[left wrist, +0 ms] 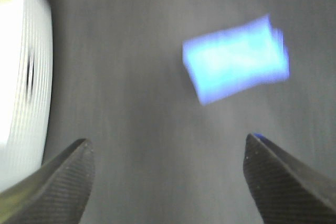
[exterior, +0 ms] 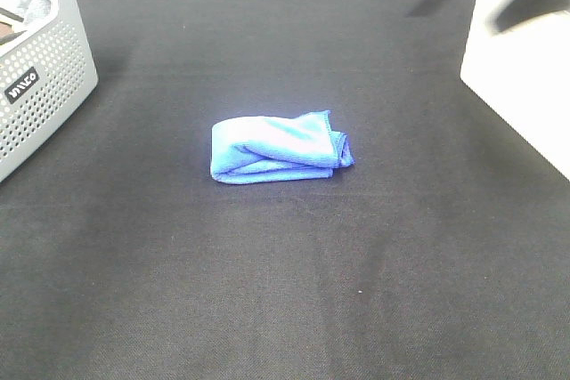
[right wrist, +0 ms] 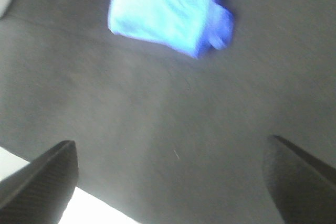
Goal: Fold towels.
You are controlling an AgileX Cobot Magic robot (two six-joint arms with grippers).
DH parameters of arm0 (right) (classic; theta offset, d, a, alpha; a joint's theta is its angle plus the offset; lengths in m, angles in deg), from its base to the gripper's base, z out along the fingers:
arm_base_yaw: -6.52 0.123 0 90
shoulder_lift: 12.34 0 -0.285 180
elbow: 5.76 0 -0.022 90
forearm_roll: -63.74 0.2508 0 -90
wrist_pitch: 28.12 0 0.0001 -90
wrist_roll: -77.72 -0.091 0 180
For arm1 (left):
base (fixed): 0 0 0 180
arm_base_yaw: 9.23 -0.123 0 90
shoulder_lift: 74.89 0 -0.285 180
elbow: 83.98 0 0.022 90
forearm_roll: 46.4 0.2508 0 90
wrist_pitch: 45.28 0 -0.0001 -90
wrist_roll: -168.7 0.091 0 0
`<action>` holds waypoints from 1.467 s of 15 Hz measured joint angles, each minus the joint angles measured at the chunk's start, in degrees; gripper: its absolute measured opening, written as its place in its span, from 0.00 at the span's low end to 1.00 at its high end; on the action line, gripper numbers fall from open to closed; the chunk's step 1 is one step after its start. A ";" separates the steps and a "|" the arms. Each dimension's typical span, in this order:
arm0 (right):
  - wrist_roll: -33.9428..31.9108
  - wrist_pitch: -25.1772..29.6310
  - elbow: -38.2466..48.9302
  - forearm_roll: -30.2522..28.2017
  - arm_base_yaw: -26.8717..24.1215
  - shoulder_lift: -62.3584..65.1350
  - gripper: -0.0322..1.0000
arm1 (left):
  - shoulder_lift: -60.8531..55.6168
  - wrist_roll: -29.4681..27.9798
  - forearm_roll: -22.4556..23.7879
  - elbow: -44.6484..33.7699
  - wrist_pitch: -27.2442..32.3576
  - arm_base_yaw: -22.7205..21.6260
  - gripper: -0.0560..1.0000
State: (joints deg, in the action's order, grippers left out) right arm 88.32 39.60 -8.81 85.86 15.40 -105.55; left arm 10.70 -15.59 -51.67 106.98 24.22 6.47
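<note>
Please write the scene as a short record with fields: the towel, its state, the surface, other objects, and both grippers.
towel: blue towel, near the middle of the table
state: folded into a compact bundle, one end bunched
surface: black cloth table
other object: grey perforated basket, at the far left edge
left gripper: fingers open, empty, apart from the towel
right gripper: fingers open, empty, apart from the towel

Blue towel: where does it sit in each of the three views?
Exterior high: blue towel folded at the centre of the black tabletop.
Left wrist: blurred, upper right, beyond the open jaws.
Right wrist: top centre, beyond the open jaws.
Shared landmark: grey basket, a pale blur in the left wrist view.
</note>
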 joint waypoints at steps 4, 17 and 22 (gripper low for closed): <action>-3.61 0.00 14.61 -7.73 0.00 21.94 0.90 | -23.20 0.52 0.00 -20.63 0.06 0.00 0.76; -5.16 -4.87 50.48 -17.48 0.00 73.22 0.90 | -76.55 8.82 -0.17 -57.01 -1.60 0.00 0.76; -5.16 -6.36 51.22 -17.48 0.00 74.60 0.90 | -76.49 9.68 -0.97 -59.59 -8.54 0.00 0.76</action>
State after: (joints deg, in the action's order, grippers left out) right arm 83.16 33.24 42.41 68.38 15.40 -30.95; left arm -65.79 -5.91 -52.64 47.39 15.68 6.47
